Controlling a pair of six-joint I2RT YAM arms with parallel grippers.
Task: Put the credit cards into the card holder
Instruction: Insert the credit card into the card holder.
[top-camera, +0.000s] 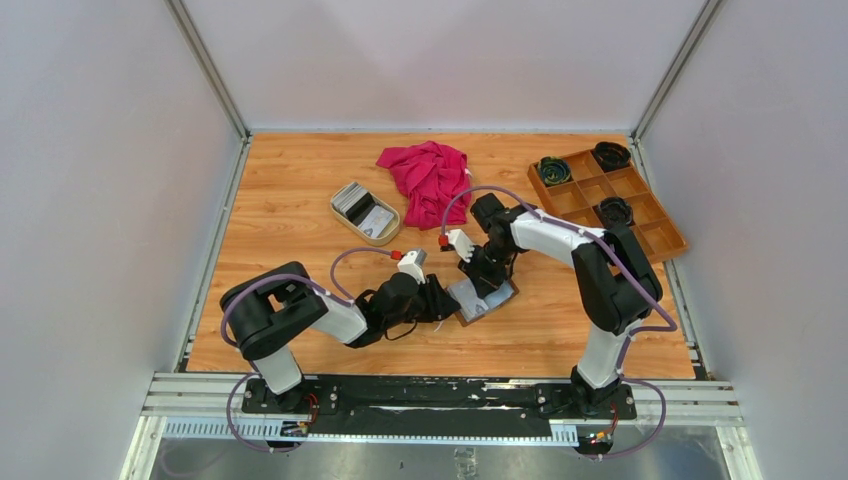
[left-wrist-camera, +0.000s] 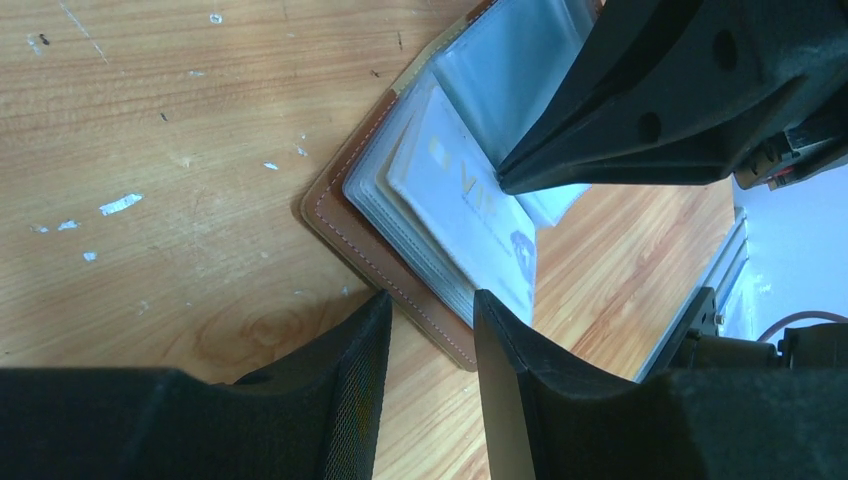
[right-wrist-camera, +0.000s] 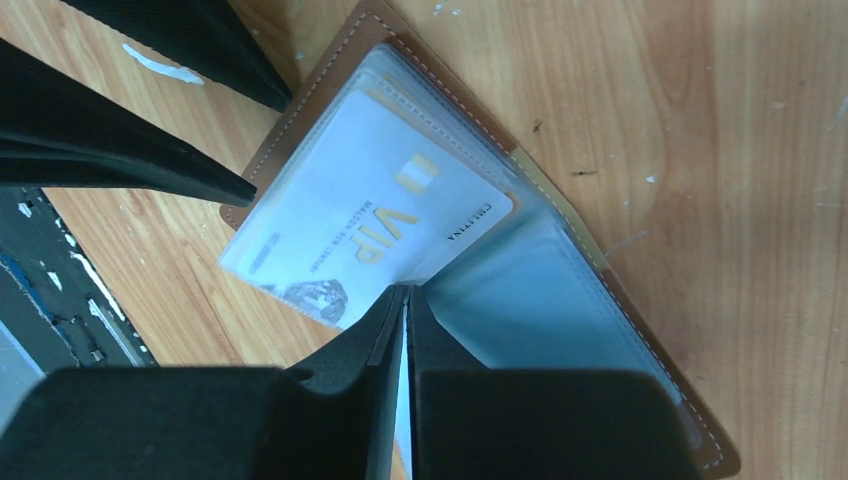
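Right gripper (right-wrist-camera: 405, 300) clenches the white plastic VIP card (right-wrist-camera: 370, 220) inside the open brown leather card holder (right-wrist-camera: 300, 110); left gripper (left-wrist-camera: 432, 300), released, straddles its edge.

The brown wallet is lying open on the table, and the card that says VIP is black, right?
Not quite. The card that says VIP is white with gold letters, not black; the right wrist view shows it. The brown wallet is indeed lying open on the table.
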